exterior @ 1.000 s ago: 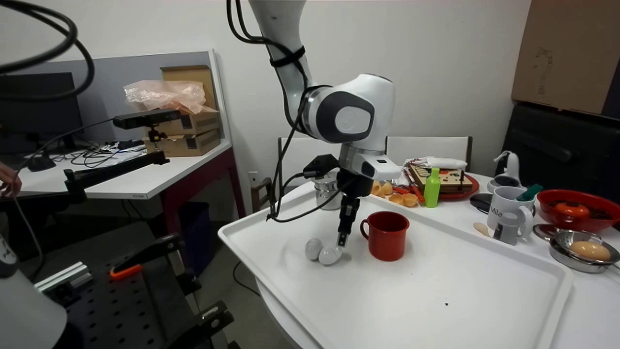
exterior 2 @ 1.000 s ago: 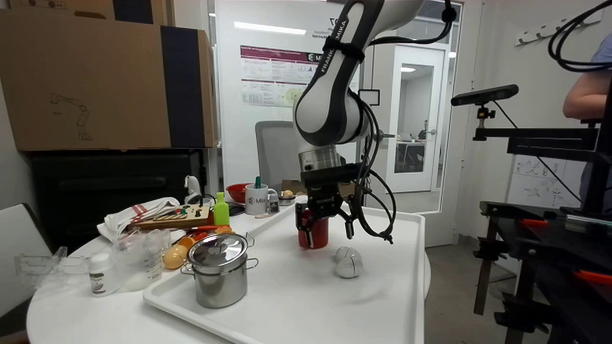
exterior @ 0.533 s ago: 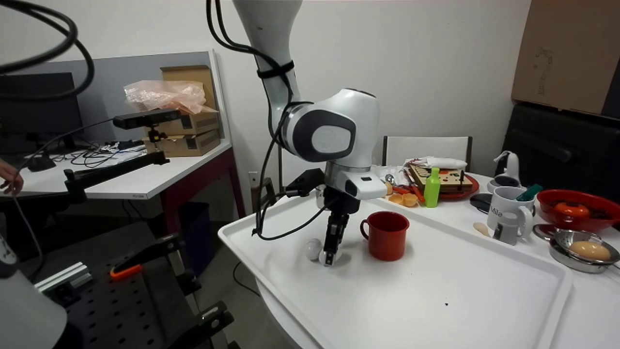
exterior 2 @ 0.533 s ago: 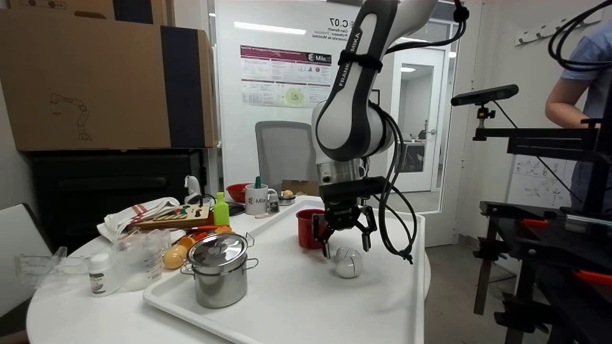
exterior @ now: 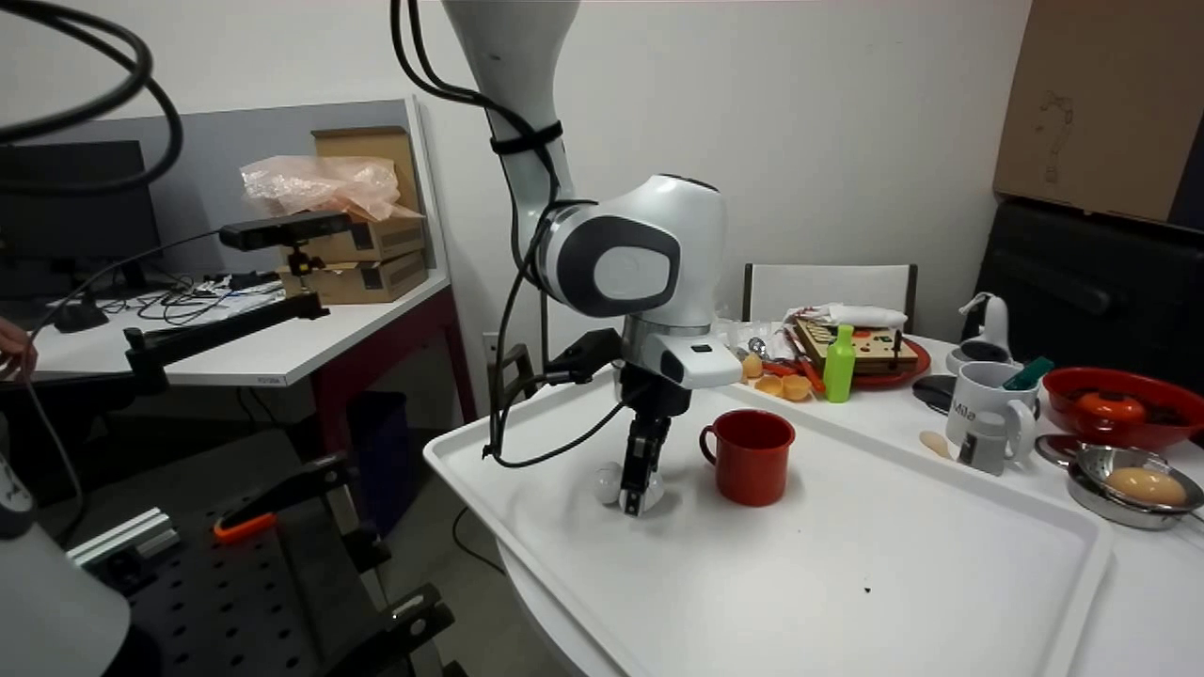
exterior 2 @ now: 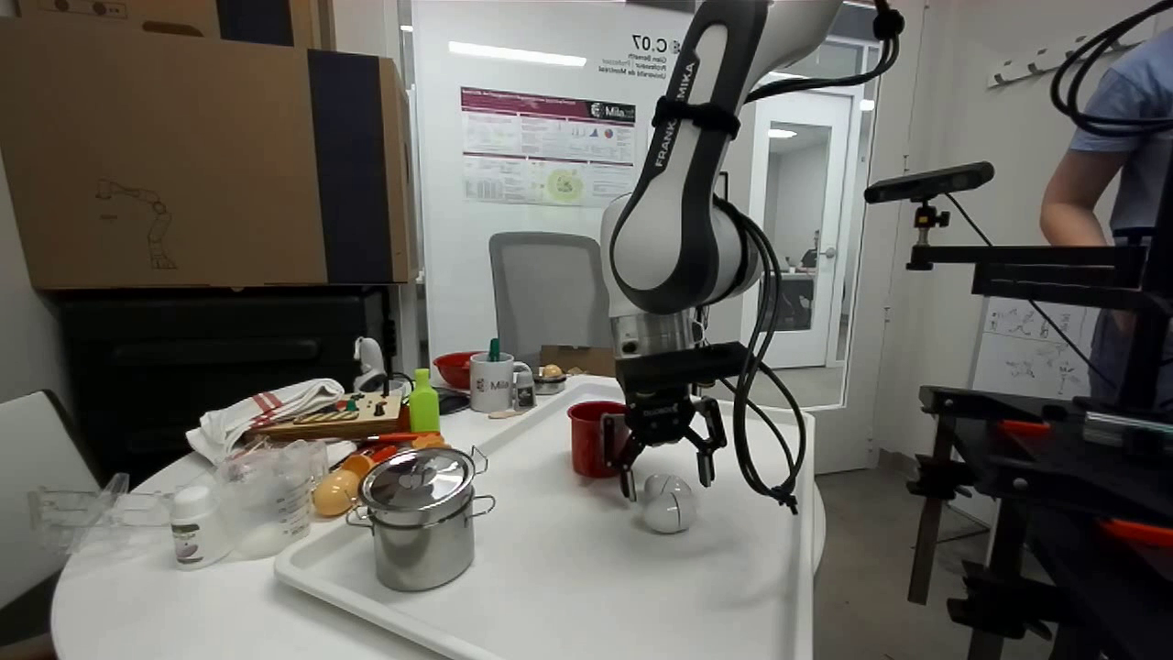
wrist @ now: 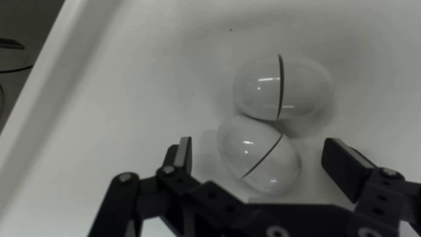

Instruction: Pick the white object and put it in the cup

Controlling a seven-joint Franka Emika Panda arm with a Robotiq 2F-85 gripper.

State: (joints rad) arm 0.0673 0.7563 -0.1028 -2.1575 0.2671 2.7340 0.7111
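Reading left to right in an exterior view, we find one white-capped bottle point(exterior 2: 194, 527) on the tabletop point(exterior 2: 137, 605), beside clear plastic pieces point(exterior 2: 261, 504) too hard to make out to count. On the tray point(exterior 2: 596, 587) stand one lidded silver pot point(exterior 2: 422, 536) and, farther right, one upright red mug point(exterior 2: 591, 446), partly covered by the claw point(exterior 2: 667, 483); the mug's floor is hidden from us. Next on the tray we count two egg-like lumps, the near twin point(exterior 2: 662, 515) hiding part of the far white object point(exterior 2: 656, 482). In the wrist view, the white object looks glossy and oval, lying slantwise with a thin dark line round its middle; whether the lumps touch, we cannot tell. We see the claw released, two fingers point(wrist: 185, 154) standing clear of the white object, one on either side. Farthest right, one person point(exterior 2: 1136, 174) is cut off.
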